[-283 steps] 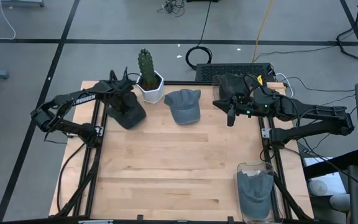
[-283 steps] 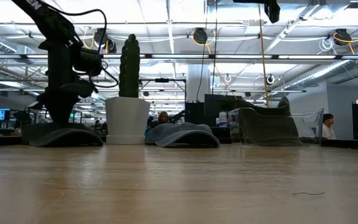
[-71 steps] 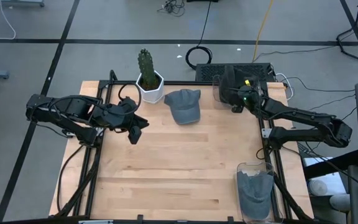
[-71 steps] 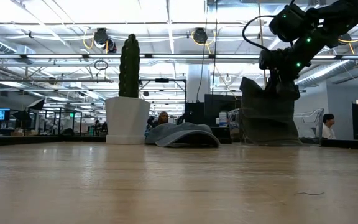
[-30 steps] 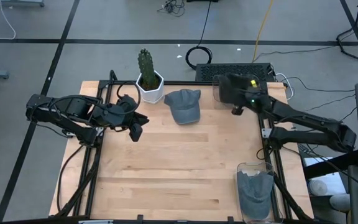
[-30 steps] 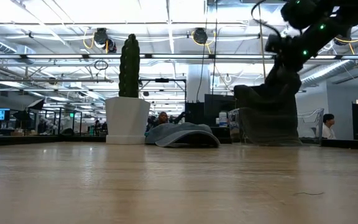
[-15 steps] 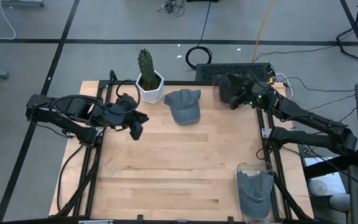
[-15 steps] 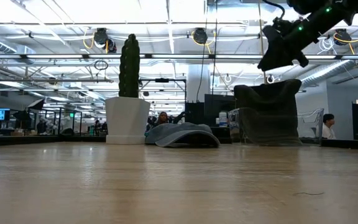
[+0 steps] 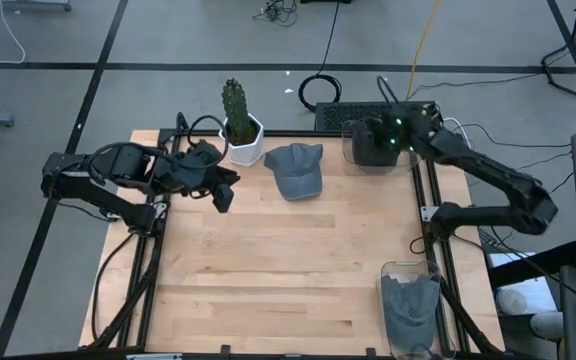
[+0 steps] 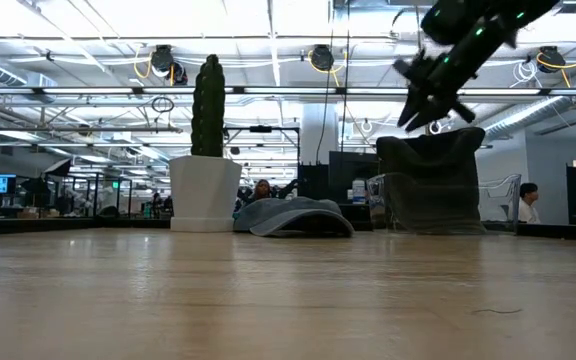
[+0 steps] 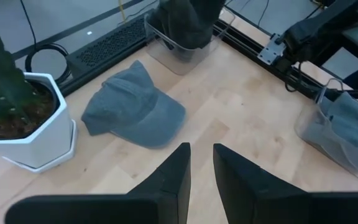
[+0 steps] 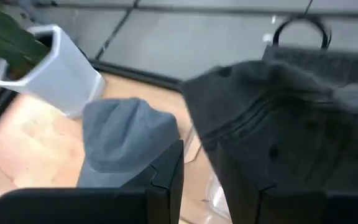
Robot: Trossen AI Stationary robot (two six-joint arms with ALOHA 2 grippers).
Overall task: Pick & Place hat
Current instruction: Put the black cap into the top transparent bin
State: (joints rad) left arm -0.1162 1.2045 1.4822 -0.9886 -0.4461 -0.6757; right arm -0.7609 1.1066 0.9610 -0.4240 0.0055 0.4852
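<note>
High view is showing one grey cap [image 9: 295,170] lying on the table [image 9: 288,270] at twelve o'clock, crown toward twelve, brim toward six, so its long axis is running twelve-to-six. It is waiting to be picked; three hats are already sitting in clear bins [image 9: 410,312]. Left gripper [image 9: 222,196] is hovering at nine o'clock of it, fingers parted, empty. Right gripper [image 9: 376,141] is hanging over the far bin [image 9: 351,152], fingers slightly apart, grasping nothing.
</note>
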